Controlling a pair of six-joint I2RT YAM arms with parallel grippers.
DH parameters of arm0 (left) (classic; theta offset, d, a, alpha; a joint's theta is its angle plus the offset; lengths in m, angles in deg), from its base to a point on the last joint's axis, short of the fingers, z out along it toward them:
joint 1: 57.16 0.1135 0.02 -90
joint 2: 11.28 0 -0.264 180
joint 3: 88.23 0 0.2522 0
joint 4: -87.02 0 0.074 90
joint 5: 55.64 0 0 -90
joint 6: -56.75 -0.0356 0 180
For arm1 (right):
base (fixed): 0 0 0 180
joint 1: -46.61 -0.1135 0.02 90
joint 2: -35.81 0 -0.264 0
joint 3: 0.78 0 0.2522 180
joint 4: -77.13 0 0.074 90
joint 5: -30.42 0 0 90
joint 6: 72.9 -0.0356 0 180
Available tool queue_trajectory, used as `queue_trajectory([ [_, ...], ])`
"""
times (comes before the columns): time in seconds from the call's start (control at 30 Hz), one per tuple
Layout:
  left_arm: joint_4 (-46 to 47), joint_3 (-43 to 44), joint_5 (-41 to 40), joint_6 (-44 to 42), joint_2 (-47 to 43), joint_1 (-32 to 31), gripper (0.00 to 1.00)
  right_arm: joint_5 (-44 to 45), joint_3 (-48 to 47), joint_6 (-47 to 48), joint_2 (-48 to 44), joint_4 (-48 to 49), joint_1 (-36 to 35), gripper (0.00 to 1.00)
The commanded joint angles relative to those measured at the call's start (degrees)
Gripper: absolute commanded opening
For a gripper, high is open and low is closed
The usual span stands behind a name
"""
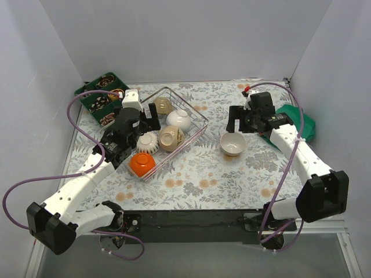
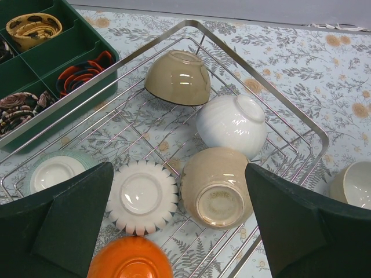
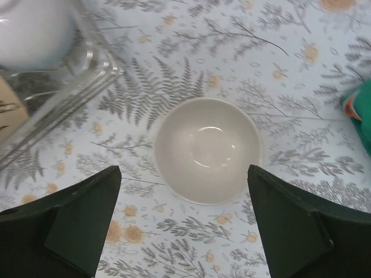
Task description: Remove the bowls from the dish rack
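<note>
The left gripper [image 2: 178,167], spread wide and empty, hangs over the dish rack's [image 2: 322,139] near end. The orange bowl [image 2: 130,260] lies closest below it, then the fluted bowl [image 2: 142,196] and near tan bowl [image 2: 215,188] base-up, with the white bowl [image 2: 232,123] and far tan bowl [image 2: 178,78] beyond. The right gripper [image 3: 184,168], equally spread and empty, hovers over a cream bowl [image 3: 203,147] on the desk [image 3: 290,69] beside the rack.

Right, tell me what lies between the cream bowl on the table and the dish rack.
Nothing but bare floral tablecloth separates the cream bowl from the dish rack. The right wrist view shows it best, and the top view agrees.
</note>
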Motion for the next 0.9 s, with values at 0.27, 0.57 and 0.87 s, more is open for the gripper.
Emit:
queue_trajectory([
  [0.27, 0.86, -0.19, -2.27, -0.53, 0.12, 0.15, 0.98, -17.53, 2.91, -6.20, -1.67, 27.11, -12.04, 0.99],
  [0.57, 0.86, -0.46, -3.85, -0.18, -0.32, 0.85, 0.98, -23.00, -0.95, -10.34, 9.41, 38.02, -17.49, 0.99],
  [0.87, 0.86, -0.46, -3.41, 0.17, -1.03, 2.17, 0.98, -21.16, -7.45, -10.78, 19.08, 37.59, -21.18, 0.99],
])
